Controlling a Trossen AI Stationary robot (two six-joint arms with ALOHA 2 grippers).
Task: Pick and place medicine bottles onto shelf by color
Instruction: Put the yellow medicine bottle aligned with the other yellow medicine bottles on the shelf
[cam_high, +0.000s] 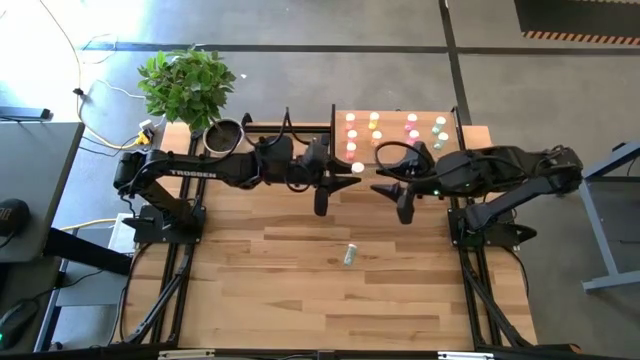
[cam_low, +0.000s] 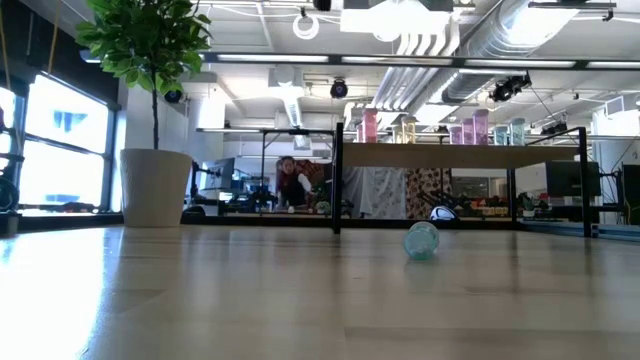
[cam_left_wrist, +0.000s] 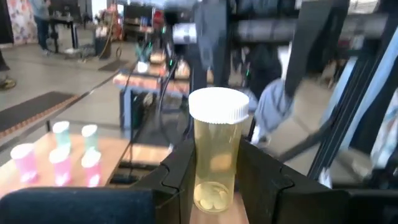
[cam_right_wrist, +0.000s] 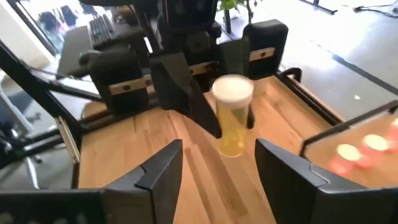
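Item: 1 yellow medicine bottle (cam_left_wrist: 214, 155), white-capped, light, rigid, slick; grip mid-barrel. Location: above bench, beside shelf (cam_high: 470, 135). Left claw (cam_left_wrist: 214, 180) clenched on it; right claw (cam_right_wrist: 217, 165) released, facing.

Open-plan lab or workshop: exposed ceiling ducts (cam_low: 450, 45), concrete floor (cam_high: 300, 25), workbenches behind a potted plant (cam_low: 150, 110).

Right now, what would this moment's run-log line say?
phase: handover | left gripper: shut on yellow bottle | right gripper: open, facing it | green bottle: lying on table | shelf: bottles standing
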